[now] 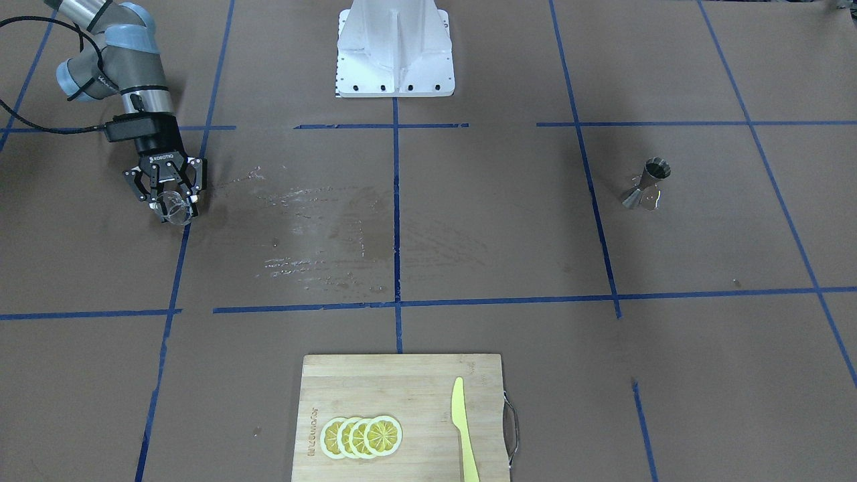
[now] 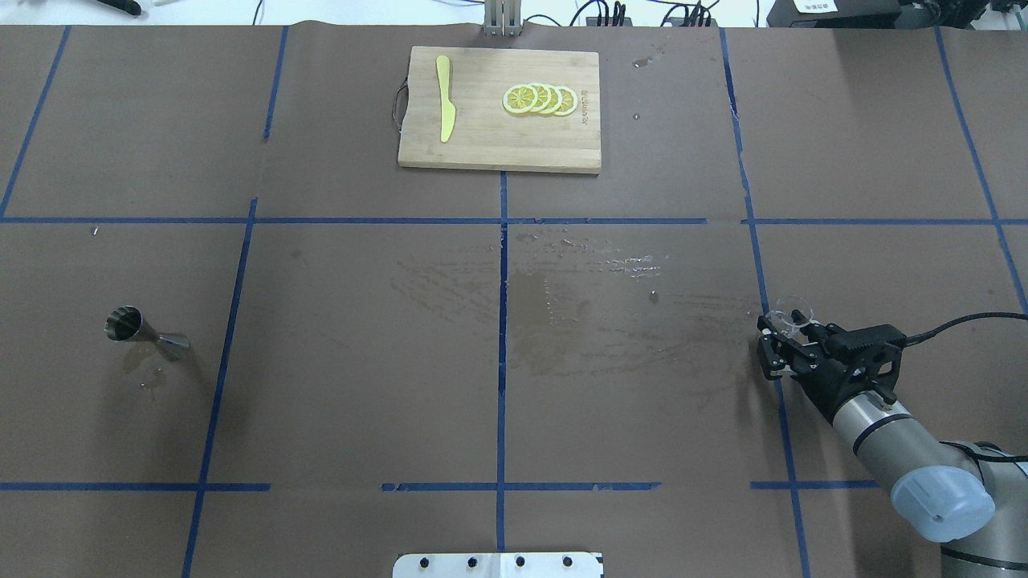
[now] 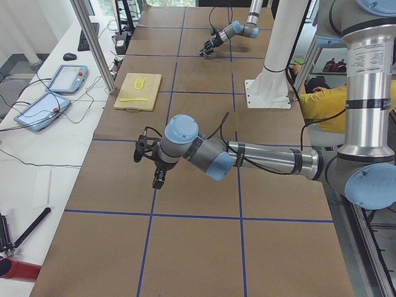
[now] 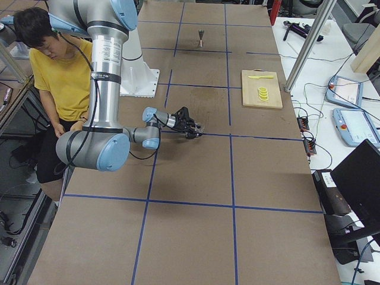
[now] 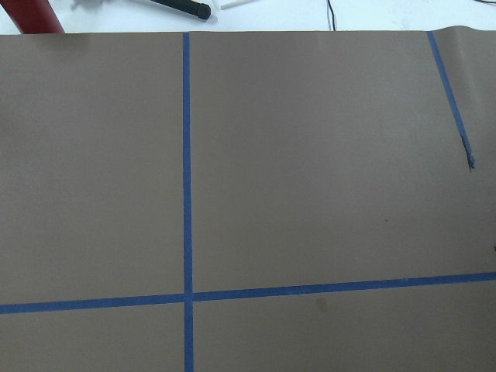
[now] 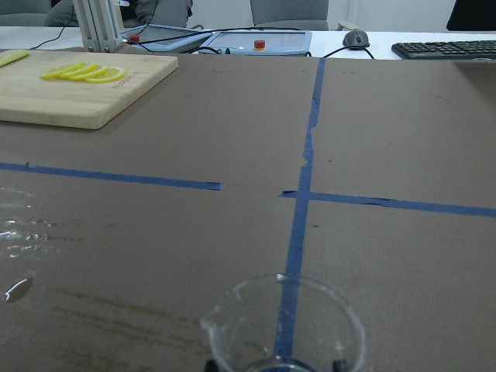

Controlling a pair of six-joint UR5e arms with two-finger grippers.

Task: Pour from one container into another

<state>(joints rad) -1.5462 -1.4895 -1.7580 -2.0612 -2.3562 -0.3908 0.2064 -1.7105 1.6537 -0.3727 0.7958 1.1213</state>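
Observation:
My right gripper [image 2: 781,337] is opening around the small clear glass measuring cup [image 2: 795,315], low over the table on my right side. In the front-facing view the cup [image 1: 175,209] sits between the fingers of that gripper [image 1: 174,201], and in the right wrist view its rim and pouring lip [image 6: 283,325] fill the bottom centre. The steel hourglass jigger [image 2: 144,331] stands upright far off on my left side [image 1: 646,184]. My left gripper [image 3: 148,162] shows only in the exterior left view, hovering over bare paper; it is fully open.
A wooden cutting board [image 2: 498,144] with lemon slices [image 2: 540,99] and a yellow knife [image 2: 444,96] lies at the far middle edge. Wet streaks [image 2: 594,265] mark the paper mid-table. The white robot base [image 1: 395,50] stands at the near edge. A person in yellow [image 4: 59,77] sits beside it.

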